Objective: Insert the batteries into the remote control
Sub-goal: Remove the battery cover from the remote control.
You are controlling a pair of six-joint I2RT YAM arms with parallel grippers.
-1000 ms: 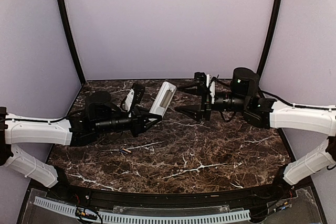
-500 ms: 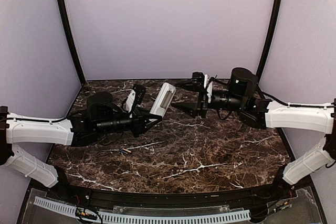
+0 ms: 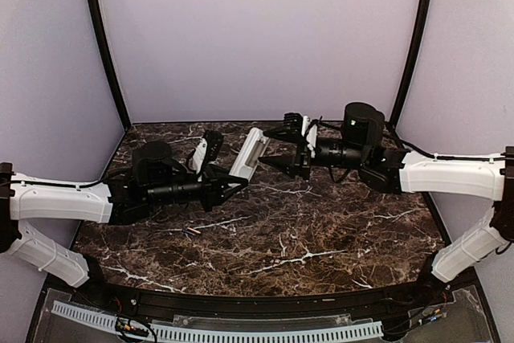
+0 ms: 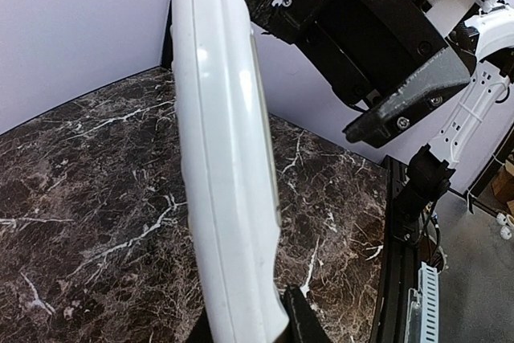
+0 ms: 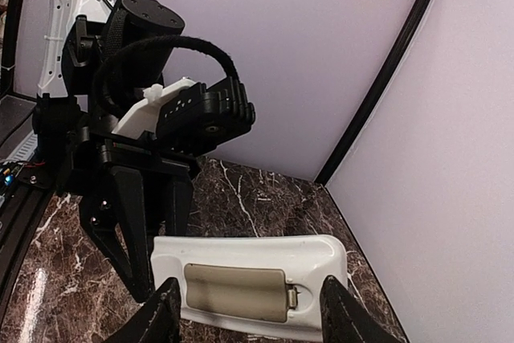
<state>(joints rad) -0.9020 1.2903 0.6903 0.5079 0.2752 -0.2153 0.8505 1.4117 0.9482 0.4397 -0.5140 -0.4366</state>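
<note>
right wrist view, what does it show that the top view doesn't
Only the right wrist view shows the back of the remote up close, with the battery cover still in place. Only the top view shows both whole arms and what may be the batteries lying on the table. Both show the left pincer holding the remote up and the right pincer open near it.

It was a robotics lab booth; plain lilac walls (image 3: 257, 38) enclosed the marbled surface (image 3: 281, 238); cable ducting (image 3: 217, 330) lined its front.
</note>
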